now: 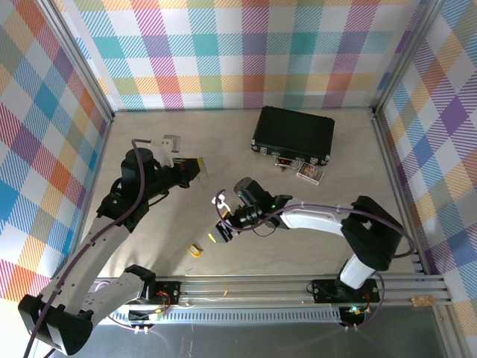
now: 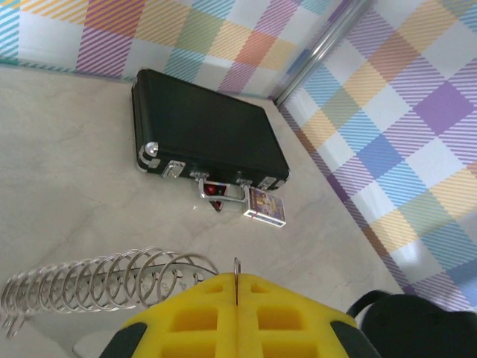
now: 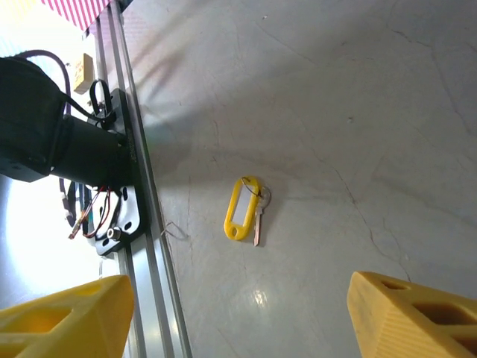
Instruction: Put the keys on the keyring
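Observation:
My left gripper (image 2: pixel 237 294) is shut on the keyring (image 2: pixel 237 267), a thin grey metal loop that stands edge-on above the yellow fingertips. In the top view this gripper (image 1: pixel 192 170) hovers left of the table's middle. One of the keys (image 3: pixel 258 218), small and silvery, lies flat on the table joined to a yellow tag (image 3: pixel 241 208); it also shows near the front rail (image 1: pixel 195 250). My right gripper (image 3: pixel 238 328) is open above the table with the key ahead of its fingers and nothing between them. From above it (image 1: pixel 222 230) sits just right of the key.
A shut black case (image 1: pixel 293 134) lies at the back right, with a small printed box (image 1: pixel 309 173) in front of it. A coiled wire, part of the keyring, shows beside my left gripper. The aluminium rail (image 3: pixel 141 216) runs close to the key.

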{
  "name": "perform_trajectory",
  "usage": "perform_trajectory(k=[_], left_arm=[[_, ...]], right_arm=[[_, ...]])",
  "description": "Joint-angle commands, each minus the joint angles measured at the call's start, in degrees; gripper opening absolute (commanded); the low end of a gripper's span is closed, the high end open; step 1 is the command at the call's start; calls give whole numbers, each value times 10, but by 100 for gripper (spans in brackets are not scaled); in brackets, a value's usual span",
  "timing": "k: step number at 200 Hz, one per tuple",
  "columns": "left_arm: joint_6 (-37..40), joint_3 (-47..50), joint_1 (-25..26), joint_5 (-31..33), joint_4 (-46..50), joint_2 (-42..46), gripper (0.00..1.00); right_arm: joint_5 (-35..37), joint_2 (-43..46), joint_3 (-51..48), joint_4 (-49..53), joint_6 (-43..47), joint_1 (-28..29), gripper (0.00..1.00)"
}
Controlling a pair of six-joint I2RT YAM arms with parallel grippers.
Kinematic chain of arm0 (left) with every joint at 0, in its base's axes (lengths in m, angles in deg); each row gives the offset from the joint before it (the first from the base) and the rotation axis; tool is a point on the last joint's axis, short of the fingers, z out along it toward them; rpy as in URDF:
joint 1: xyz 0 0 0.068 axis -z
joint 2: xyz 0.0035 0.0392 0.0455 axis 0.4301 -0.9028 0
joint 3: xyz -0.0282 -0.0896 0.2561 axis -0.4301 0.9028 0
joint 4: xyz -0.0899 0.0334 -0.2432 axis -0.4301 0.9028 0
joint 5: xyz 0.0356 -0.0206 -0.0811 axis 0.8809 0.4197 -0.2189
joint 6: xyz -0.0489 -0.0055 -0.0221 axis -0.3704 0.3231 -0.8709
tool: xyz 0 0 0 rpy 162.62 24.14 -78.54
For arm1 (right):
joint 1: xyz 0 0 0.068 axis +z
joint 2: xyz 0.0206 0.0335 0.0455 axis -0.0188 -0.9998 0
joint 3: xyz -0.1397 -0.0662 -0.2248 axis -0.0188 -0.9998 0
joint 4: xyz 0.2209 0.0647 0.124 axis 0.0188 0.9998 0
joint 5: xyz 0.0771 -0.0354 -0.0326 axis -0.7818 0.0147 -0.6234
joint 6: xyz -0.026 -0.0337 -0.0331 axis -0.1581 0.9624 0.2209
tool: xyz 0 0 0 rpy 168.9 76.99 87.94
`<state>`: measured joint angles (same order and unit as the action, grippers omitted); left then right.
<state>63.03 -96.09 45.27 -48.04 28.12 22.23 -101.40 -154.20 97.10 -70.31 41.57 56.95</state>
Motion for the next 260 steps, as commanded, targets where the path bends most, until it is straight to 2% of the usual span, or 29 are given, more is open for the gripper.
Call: perform_trajectory(k=[1,27,53,83,166,260], left_arm=[[-30,7,-33,-41,-32,3,0],[-44,8,-66,-71,-33,12,0],[-79,29,-97,-115,-74,23,0],[-88,35,-121,-144,-81,25,0],[-78,41,-179,-195,-73,21,0],[-78,47,-195,-205,-90,41,0]], right_arm=[[-56,-22,27,-31,56,5,73],[-85,-53,55,-13,116,8,66],[-106,-99,102,37,195,15,59],[-118,-139,136,70,235,21,58],[-86,-225,228,142,281,55,50],[-22,-269,291,182,302,75,39]])
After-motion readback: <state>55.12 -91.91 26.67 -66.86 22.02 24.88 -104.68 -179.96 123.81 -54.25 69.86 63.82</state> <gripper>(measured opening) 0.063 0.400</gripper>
